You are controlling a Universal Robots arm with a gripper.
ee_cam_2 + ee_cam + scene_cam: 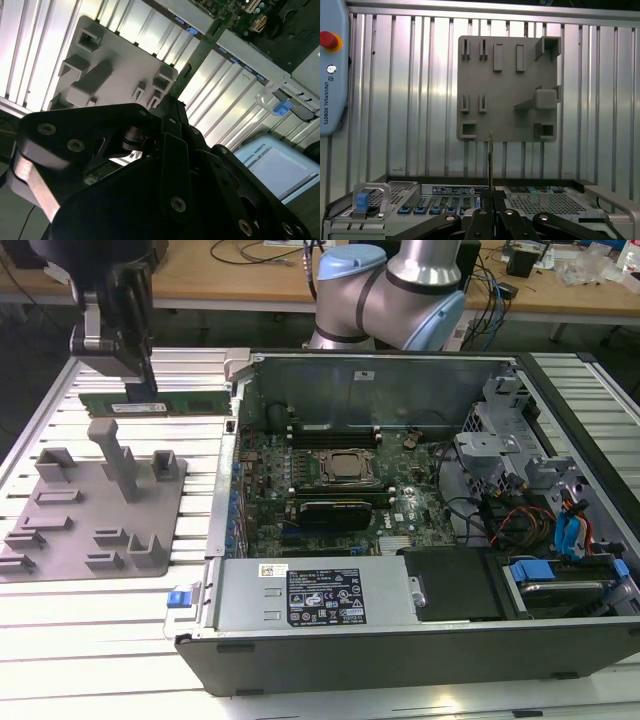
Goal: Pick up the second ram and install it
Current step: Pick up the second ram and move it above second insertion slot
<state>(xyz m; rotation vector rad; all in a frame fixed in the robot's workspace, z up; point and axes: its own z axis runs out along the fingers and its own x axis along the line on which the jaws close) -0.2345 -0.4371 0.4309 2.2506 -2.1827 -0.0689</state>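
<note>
Open computer case [400, 645] sits closest and biggest, with the grey holder plate [75, 515] at nine o'clock of it in the exterior view. Above that plate, at ten o'clock, my gripper [140, 388] is closed tight on the second ram [180, 403], pinching its upper long edge off-centre. I judge it light, stiff and brittle: hold the edges, never chips or contacts.
</note>
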